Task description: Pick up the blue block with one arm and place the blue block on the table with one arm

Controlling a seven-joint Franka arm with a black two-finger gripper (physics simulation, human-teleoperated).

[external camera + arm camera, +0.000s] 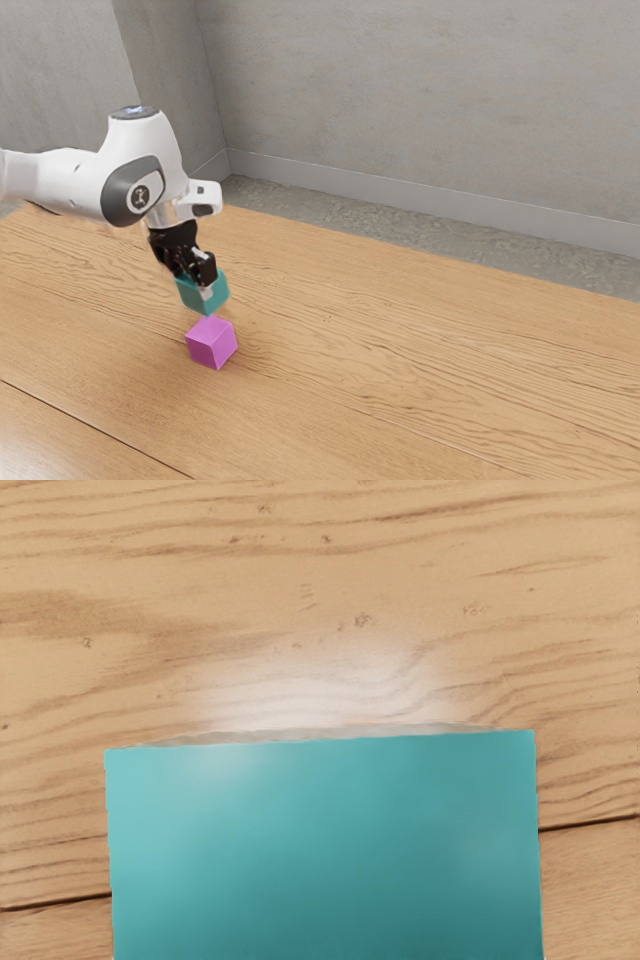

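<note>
The gripper (203, 284) points down at the exterior view's left, with one light fingertip against the near side of the teal-blue block (186, 293); the far finger is hidden behind the block. The grip looks firm, the block sitting between the fingers and slightly tilted. It appears to hang above the wooden table, though its exact height is hard to judge. From the wrist camera, the blue block (325, 850) is a large teal face just under my hand.
A magenta block (211, 343) rests on the table (400, 350), just below the blue block in the exterior view. Wood grain and a dark plank seam show around the held block in the wrist view. A grey wall (430, 110) stands beyond the table.
</note>
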